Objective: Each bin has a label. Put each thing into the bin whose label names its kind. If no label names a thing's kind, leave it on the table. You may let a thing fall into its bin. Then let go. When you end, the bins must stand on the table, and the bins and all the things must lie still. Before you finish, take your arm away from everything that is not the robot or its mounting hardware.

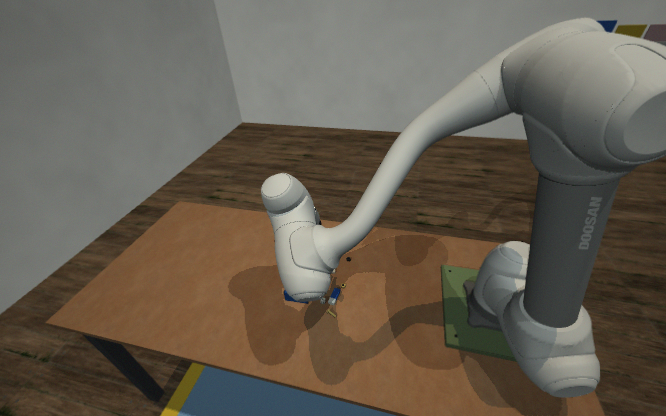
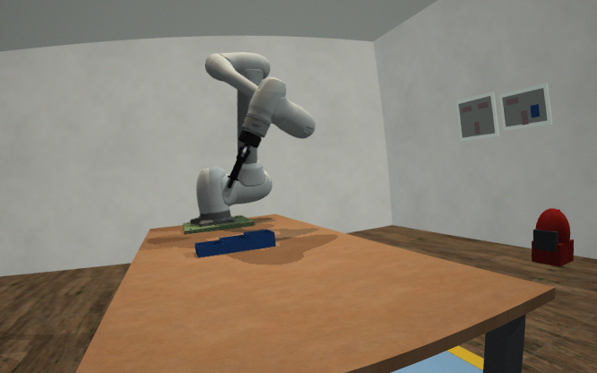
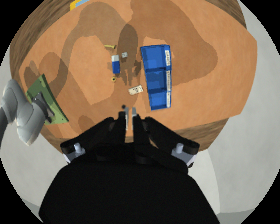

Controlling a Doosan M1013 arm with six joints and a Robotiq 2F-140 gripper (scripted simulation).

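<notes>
A row of blue bins (image 2: 235,243) (image 3: 155,76) stands on the wooden table (image 1: 170,289) (image 2: 291,300); in the top view only a corner of the blue bins (image 1: 288,296) shows under the arm's wrist. Their labels cannot be read. Small things lie on the table beside the bins: a blue and white piece (image 1: 334,295) (image 3: 116,64), a small yellow piece (image 1: 331,312), a small white piece (image 3: 135,90) and a tiny black thing (image 1: 348,258). My gripper (image 2: 230,184) (image 3: 130,113) is shut with nothing between the fingers. It hangs high above the table, pointing down toward the bins.
The arm's green base plate (image 1: 454,310) (image 2: 212,225) sits at the table's far end. A red object (image 2: 552,236) stands on the floor by the right wall. A blue and yellow mat (image 1: 253,397) lies on the floor by the table.
</notes>
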